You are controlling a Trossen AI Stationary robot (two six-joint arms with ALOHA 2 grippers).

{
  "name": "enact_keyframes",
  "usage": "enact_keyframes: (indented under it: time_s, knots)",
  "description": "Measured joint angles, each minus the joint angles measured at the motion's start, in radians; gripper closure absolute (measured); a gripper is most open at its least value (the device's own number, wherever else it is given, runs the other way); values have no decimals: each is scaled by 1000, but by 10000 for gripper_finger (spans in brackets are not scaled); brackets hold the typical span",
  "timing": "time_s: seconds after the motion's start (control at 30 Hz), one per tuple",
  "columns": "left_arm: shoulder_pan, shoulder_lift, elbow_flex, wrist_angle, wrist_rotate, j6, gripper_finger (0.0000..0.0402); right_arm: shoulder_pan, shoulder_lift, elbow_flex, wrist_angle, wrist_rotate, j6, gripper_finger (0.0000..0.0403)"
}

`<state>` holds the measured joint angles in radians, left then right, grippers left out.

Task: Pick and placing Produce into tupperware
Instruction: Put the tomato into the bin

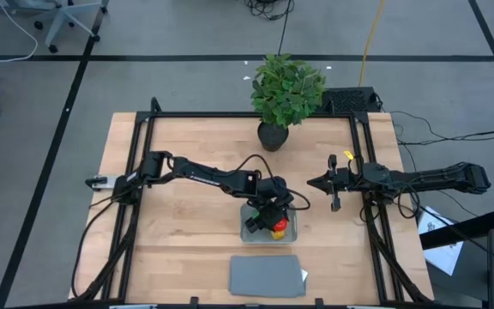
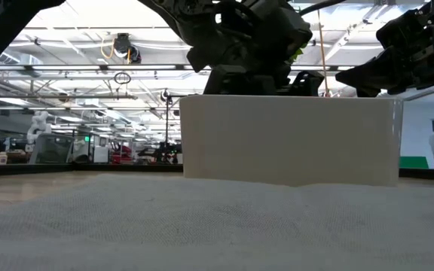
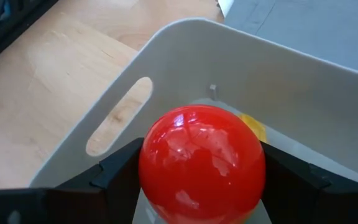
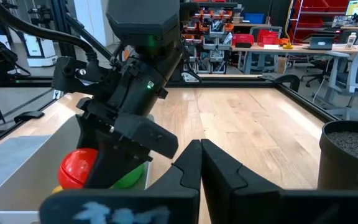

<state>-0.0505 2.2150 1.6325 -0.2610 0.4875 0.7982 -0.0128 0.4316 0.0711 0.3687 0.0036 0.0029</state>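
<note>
Red produce [image 3: 201, 163] in left end effector [image 3: 197, 186], inside tupperware [image 3: 166, 56] rim

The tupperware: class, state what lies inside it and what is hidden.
Inside the tupperware: the round red produce between the left gripper's fingers, a yellow piece behind it, and a green one. The floor beneath them is covered.

L arm reaches across to table centre, wrist pitched down, left gripper [image 1: 274, 221] low w/ fingers [image 3: 114, 171] clamped either side of a red ball [image 3: 201, 163]. R arm stretched in from right side, parked; right gripper [image 1: 334, 204] fingers together, holding nothing.
</note>
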Motion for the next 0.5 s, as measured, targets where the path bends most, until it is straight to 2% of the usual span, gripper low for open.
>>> enact_keyframes:
  time_s: [0.5]
  knots:
    - [-4,0,0,-5,4,-4,133,0,0,0,9,0,0,403]
